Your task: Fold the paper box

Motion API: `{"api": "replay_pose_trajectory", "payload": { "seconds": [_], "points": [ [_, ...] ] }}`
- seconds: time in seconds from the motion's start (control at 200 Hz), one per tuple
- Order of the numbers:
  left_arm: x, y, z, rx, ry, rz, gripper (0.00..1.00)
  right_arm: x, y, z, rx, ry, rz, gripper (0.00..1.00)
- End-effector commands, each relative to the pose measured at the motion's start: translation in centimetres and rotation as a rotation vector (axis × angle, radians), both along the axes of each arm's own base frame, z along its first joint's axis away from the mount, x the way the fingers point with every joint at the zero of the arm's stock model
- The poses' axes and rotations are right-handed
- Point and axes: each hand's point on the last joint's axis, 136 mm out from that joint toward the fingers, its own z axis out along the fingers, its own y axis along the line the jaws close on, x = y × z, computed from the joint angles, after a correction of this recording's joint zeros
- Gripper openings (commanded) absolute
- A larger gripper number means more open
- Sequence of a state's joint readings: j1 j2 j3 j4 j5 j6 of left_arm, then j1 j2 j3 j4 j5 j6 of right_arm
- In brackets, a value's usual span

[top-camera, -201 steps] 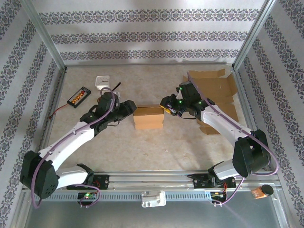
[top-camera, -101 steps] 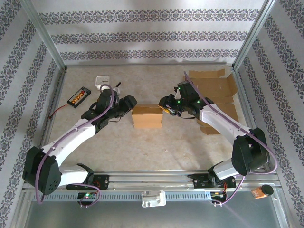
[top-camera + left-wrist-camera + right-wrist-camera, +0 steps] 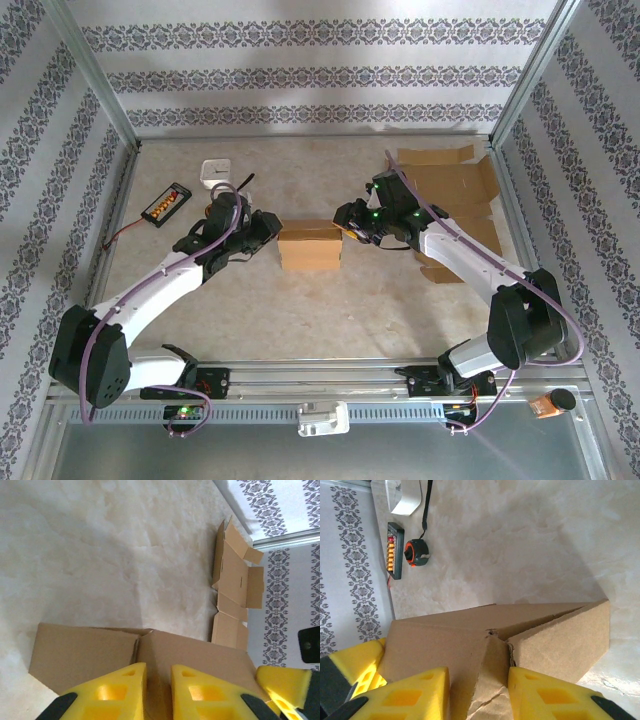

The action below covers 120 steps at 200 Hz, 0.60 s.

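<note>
Two grippers flank the paper box [image 3: 311,246], which sits between them. The left gripper [image 3: 272,228] is at its left end, fingers nearly together; I cannot tell if they pinch anything. The right gripper [image 3: 347,226] is at its right end, jaws apart astride a loose flap [image 3: 487,680]. You're closing the end flaps, I judge; next, press that flap in squarely. Your right wrist view shows the gaping seam, while from overhead the box looks closed.

Your paper box [image 3: 311,246] sits mid-table between the left gripper [image 3: 272,228] and right gripper [image 3: 347,224]; flat cardboard [image 3: 455,190] lies far right, the tester [image 3: 166,203] far left.
</note>
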State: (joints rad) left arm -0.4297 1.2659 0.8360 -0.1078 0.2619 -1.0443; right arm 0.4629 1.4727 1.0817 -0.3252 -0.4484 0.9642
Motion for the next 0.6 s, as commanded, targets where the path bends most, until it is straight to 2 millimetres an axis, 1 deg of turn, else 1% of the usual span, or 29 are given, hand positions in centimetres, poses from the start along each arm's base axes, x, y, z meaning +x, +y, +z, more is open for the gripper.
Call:
{"api": "replay_pose_trajectory", "payload": {
  "seconds": [0.0,0.06,0.14,0.245,0.32,0.38,0.475,0.595],
  "points": [
    [-1.3,1.3,-2.9,0.064,0.08,0.008,0.18,-0.6,-0.3,-1.5,-0.065,0.049,0.005,0.39],
    [-1.3,1.4,-2.8,0.067,0.073,0.006,0.18,-0.5,-0.1,-0.8,-0.055,0.039,0.006,0.42],
    [-1.1,1.5,-1.8,0.075,0.042,0.009,0.2,-0.3,-0.1,0.5,-0.045,0.01,0.012,0.47],
    [-0.7,1.7,-0.5,0.093,0.006,0.012,0.29,0.0,-0.7,2.1,-0.066,-0.034,0.011,0.51],
    [-0.5,1.7,0.3,0.098,-0.01,0.009,0.38,0.2,-1.3,2.9,-0.084,-0.059,0.004,0.53],
    [-0.4,1.8,0.9,0.095,-0.024,0.01,0.42,0.3,-1.8,3.4,-0.096,-0.077,-0.001,0.54],
    [-0.5,1.7,1.4,0.089,-0.039,0.009,0.47,0.1,-2.1,3.1,-0.118,-0.079,0.003,0.53],
    [-0.5,1.9,1.1,0.099,-0.045,0.011,0.53,-0.8,-2.1,1.5,-0.128,-0.033,0.019,0.52]
  ]
}}
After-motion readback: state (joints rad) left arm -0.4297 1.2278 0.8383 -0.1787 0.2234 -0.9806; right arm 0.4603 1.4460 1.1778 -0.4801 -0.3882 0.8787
